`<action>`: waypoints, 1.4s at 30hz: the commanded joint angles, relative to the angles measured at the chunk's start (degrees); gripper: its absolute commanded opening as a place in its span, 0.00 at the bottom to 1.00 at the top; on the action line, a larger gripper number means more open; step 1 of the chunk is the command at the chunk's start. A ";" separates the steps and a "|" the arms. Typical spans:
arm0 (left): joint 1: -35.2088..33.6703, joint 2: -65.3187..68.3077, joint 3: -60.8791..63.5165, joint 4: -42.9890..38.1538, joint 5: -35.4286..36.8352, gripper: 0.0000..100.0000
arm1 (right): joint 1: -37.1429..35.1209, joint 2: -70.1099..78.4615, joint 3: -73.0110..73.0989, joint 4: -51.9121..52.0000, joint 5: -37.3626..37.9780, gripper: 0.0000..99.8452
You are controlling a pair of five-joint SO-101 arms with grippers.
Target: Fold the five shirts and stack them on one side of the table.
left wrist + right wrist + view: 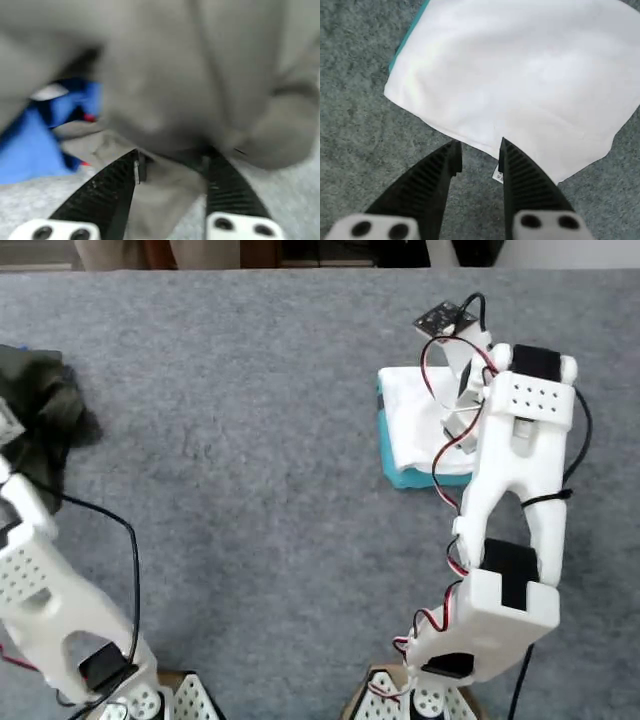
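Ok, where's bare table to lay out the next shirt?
The wide middle of the table is bare, between the dark shirt pile at the left edge and the folded stack on the right. It is crowded at the stack, where the right arm hangs over it, and at the pile by the left arm.

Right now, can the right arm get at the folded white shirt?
Likely yes. The right tool is open at the edge of the white shirt, and nothing lies on top of the shirt or between the two.
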 commanded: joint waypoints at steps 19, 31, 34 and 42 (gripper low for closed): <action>28.31 -18.15 -8.53 26.46 -2.29 0.02 | -0.75 -3.38 -10.33 12.04 0.62 0.14; 48.62 -59.47 7.74 26.29 -2.37 0.02 | 0.57 -3.47 -12.26 12.92 0.62 0.14; 53.80 -64.40 10.90 26.29 -2.11 0.02 | 0.22 -3.47 -12.35 14.86 0.62 0.14; 62.07 -65.01 22.42 24.53 5.10 0.03 | -0.04 -9.71 -11.74 15.21 1.14 0.14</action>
